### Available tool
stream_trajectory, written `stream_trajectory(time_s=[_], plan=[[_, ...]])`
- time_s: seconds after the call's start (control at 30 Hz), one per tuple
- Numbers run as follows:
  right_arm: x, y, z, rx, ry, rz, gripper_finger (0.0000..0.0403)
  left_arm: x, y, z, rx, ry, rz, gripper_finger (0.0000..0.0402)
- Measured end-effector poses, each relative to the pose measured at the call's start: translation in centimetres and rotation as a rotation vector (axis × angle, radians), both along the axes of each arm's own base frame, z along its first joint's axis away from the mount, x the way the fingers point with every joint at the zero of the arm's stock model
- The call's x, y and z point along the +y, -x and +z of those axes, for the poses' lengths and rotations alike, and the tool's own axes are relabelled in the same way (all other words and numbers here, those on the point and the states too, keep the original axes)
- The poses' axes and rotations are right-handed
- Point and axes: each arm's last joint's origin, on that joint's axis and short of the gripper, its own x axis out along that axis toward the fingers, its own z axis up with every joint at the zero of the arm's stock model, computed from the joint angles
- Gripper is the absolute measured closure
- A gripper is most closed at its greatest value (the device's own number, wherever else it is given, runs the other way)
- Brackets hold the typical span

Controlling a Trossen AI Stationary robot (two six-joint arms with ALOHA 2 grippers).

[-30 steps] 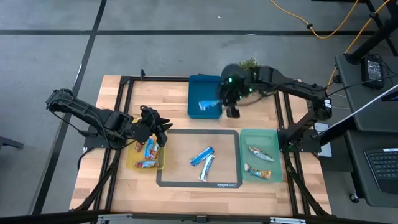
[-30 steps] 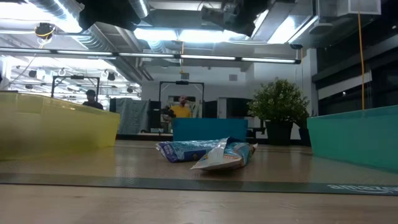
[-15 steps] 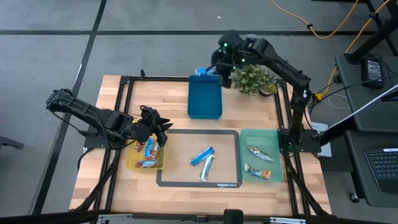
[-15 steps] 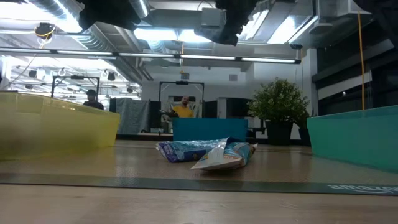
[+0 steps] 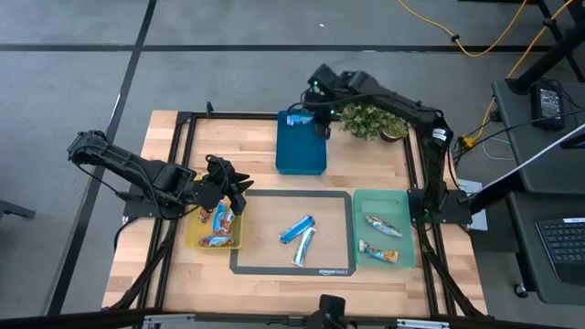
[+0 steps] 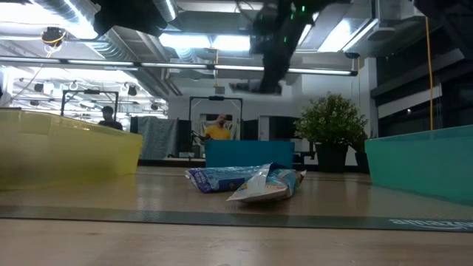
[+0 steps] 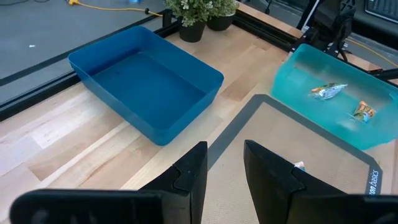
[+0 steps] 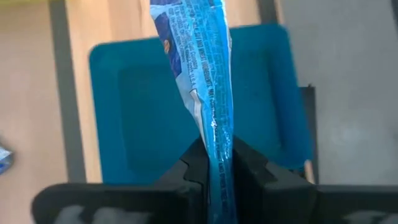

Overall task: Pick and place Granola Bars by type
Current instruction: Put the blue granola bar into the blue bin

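My right gripper [image 5: 313,111] is shut on a blue-and-white granola bar [image 8: 196,56] above the far edge of the blue tray [image 5: 301,146]. No bar lies in that tray. Two more blue-and-white bars [image 5: 296,228] [image 5: 304,247] lie flat on the grey mat and also show in the low view as bars [image 6: 244,181]. My left gripper [image 5: 226,185] hovers open over the yellow tray [image 5: 194,239], which holds blue-and-red bars [image 5: 217,219]. The green tray [image 5: 402,201] holds two bars [image 5: 381,225]. My right gripper pinches the blue-and-white bar by one end [image 8: 217,146] between its two fingers. The rest of the wrapper sticks out ahead of the fingertips, along the fingers. The bar is lifted clear, above the blue tray's far rim [image 5: 300,115].
A potted plant [image 5: 370,119] stands at the table's far edge, right of the blue tray and under my right arm. The grey mat [image 5: 334,206] lies at the middle of the table between the yellow and green trays. Bare wood shows along the near edge.
My right arm has swung from over the blue tray's near right part toward the table's far edge, carrying the blue-and-white bar. It has then shifted left and come down a little. The bar now hangs over the tray's far rim.
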Motion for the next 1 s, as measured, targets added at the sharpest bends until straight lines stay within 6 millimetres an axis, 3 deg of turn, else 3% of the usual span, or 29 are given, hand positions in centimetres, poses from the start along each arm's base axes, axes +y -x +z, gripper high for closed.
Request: stream_trajectory(time_s=[0.17, 0.37, 0.57, 0.87, 1.0], plan=[[-0.1, -0.5, -5.0, 0.009, -0.047, -0.028, 0.0352, 0.0, 0.0, 0.0, 0.000, 0.000, 0.000, 0.0304], [0.8, -0.6, -8.6, 0.029, -0.097, -0.003, 0.0352, 0.0, 0.0, 0.0, 0.001, -0.001, 0.000, 0.0304], [1.4, -0.5, -9.9, 0.045, -0.107, 0.008, 0.0352, 0.1, 0.0, 0.0, -0.004, -0.023, 0.026, 0.0304], [1.2, -1.2, -10.2, 0.031, -0.098, 0.016, 0.0352, 0.1, 0.1, 0.0, -0.008, -0.034, 0.039, 0.0304], [0.7, -2.1, -12.2, 0.115, -0.143, 0.011, 0.0352, 0.1, 0.1, 0.0, -0.008, -0.034, 0.039, 0.0304]])
